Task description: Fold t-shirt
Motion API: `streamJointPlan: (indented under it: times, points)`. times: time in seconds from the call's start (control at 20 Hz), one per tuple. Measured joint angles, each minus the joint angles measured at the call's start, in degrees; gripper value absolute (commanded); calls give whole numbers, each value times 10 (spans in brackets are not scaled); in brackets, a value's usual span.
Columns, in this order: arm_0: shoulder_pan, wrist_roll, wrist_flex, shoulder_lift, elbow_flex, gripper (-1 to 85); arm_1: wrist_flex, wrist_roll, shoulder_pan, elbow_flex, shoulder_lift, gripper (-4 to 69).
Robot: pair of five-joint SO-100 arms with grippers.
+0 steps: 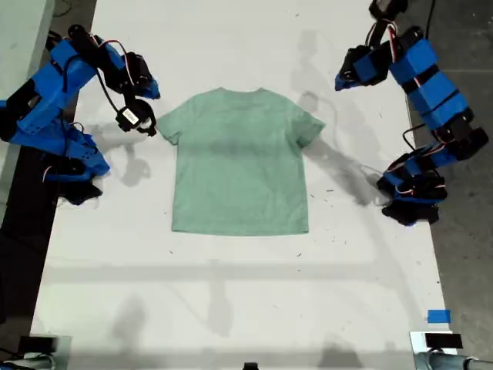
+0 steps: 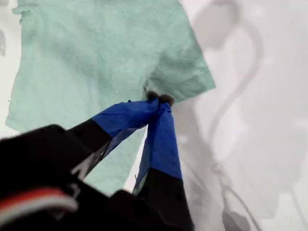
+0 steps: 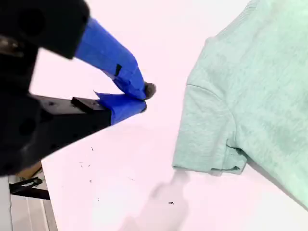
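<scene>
The t-shirt (image 1: 239,166) lies flat and face-up mid-table (image 1: 231,293), neck toward twelve o'clock in the exterior view. My first gripper (image 2: 159,99) hangs off its two o'clock shoulder and my second gripper (image 3: 146,97) sits just beside the ten o'clock sleeve, both with jaws pressed together on nothing. It looks light, limp cloth (apt to drag and bunch), so I'd pinch through a sleeve hem or shoulder edge rather than mid-panel.
</scene>
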Motion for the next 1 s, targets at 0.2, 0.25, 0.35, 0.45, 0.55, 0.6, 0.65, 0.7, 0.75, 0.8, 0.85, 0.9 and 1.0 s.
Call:
streamJointPlan:
  times: [0.2, 0.25, 0.35, 0.45, 0.55, 0.6, 0.65, 0.7, 0.75, 0.8, 0.85, 0.9, 1.0]
  points:
    - [-1, 3, 0, -1, 0, 131, 0, -28, 7, 2, -22, 234]
    - [-1, 3, 0, -1, 0, 138, 0, -41, 8, 11, -21, 261]
    - [-1, 3, 0, -1, 0, 139, -25, -76, 11, 51, -22, 269]
    - [-1, 3, 0, -1, 0, 138, -75, -111, 18, 103, -22, 270]
    - [-1, 3, 0, -3, 0, 138, -130, -141, 28, 159, -31, 269]
    - [-1, 3, 0, -3, 0, 138, -158, -152, 31, 186, -37, 269]
    - [-1, 3, 0, -4, 0, 138, -188, -163, 33, 213, -45, 269]
    - [-1, 3, 0, -6, 0, 138, -217, -172, 35, 240, -55, 268]
    - [-1, 4, 0, -6, 0, 138, -246, -182, 37, 263, -65, 268]
    - [-1, 4, 0, -6, 0, 138, -272, -190, 39, 281, -76, 267]
    - [-1, 4, 0, -7, 0, 138, -294, -198, 40, 294, -90, 266]
    - [-1, 4, 0, -8, 0, 138, -311, -205, 40, 301, -101, 266]
    - [-1, 4, 0, -11, 0, 80, -340, -214, 41, 307, -126, 264]
